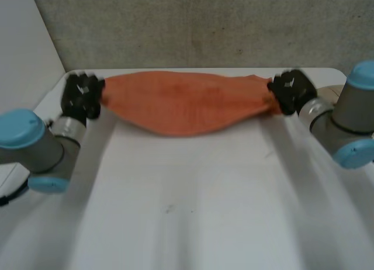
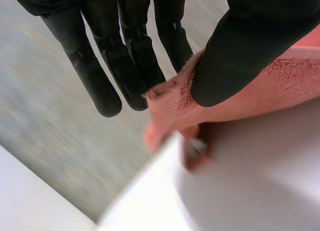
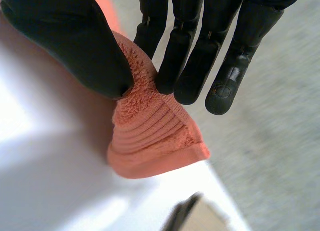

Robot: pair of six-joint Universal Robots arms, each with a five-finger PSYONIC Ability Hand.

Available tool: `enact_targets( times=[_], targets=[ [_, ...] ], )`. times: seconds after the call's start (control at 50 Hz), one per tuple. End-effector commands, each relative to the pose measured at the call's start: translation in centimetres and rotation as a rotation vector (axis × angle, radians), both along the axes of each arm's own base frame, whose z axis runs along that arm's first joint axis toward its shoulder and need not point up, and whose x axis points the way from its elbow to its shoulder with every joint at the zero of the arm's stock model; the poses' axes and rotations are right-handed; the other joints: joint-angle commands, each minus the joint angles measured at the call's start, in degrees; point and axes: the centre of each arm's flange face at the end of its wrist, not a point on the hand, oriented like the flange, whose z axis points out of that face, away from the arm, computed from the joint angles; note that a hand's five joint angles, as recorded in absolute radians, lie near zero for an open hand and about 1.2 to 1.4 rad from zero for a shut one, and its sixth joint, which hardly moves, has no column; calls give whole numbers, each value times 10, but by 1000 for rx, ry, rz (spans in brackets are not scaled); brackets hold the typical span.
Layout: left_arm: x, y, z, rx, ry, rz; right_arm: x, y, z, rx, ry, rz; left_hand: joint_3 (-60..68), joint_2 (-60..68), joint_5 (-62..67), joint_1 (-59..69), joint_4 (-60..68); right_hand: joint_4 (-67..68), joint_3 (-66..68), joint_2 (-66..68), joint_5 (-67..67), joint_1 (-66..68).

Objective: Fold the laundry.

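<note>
Orange terry towel (image 1: 187, 103) was stretched sideways between the two hands, over the far end of the white table (image 1: 193, 194), close to the grey wall (image 1: 204, 24). Its upper edge ran nearly straight from hand to hand. Its lower edge bowed down in the middle toward the tabletop; could not tell if it touched.

Left hand (image 1: 82, 96) was at the towel's left end, by the table's far left corner. In the left wrist view the thumb (image 2: 250, 46) pressed the cloth against the straight fingers (image 2: 135, 66), pinching it near a corner. The short tip of that corner poked out past the thumb.

Right hand (image 1: 290, 91) was at the towel's right end, near the far right corner of the table. In the right wrist view the thumb (image 3: 70, 41) and fingers (image 3: 195, 66) nipped bunched cloth between them. A ribbed hem end hung free just below the fingertips.

Both arms reached in from the sides of the table, well apart.
</note>
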Motion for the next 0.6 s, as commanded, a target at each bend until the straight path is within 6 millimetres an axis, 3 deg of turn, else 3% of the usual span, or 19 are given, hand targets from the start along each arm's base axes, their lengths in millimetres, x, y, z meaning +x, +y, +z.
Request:
enact_targets(
  times=[0.02, 0.08, 0.1, 0.18, 0.26, 0.34, 0.42, 0.48, 0.6],
  targets=[
    [12, 29, -12, 139, -249, 19, -9, 30, -18, 199, 92, -1, 114, 112, 143, 143, 111, 118, 122, 129, 132, 235],
    [31, 43, 12, 166, -299, 59, -14, 52, 5, 255, 126, 4, 114, 112, 143, 143, 111, 118, 122, 129, 132, 235],
    [35, 47, 17, 176, -306, 68, -17, 69, 16, 302, 155, 12, 114, 112, 143, 143, 111, 118, 122, 129, 132, 235],
    [56, 85, 41, 300, -364, 96, -32, 109, 34, 437, 235, 34, 114, 112, 143, 143, 111, 118, 122, 129, 132, 235],
    [73, 130, 44, 526, -463, 84, -63, 142, 47, 535, 334, 9, 114, 112, 143, 143, 111, 118, 122, 129, 132, 235],
    [74, 174, 39, 753, -547, -6, -83, 176, 44, 592, 478, 55, 114, 112, 143, 143, 111, 118, 122, 129, 132, 235],
    [67, 178, 39, 739, -549, -62, -85, 188, 37, 609, 526, 107, 114, 112, 143, 143, 111, 118, 122, 129, 132, 235],
    [64, 160, 42, 646, -544, -44, -83, 180, 34, 602, 478, 79, 114, 112, 143, 143, 111, 118, 122, 129, 132, 235],
    [52, 113, 30, 502, -509, -23, -73, 125, 11, 472, 394, -23, 114, 112, 143, 143, 111, 118, 122, 129, 132, 235]
  ],
)
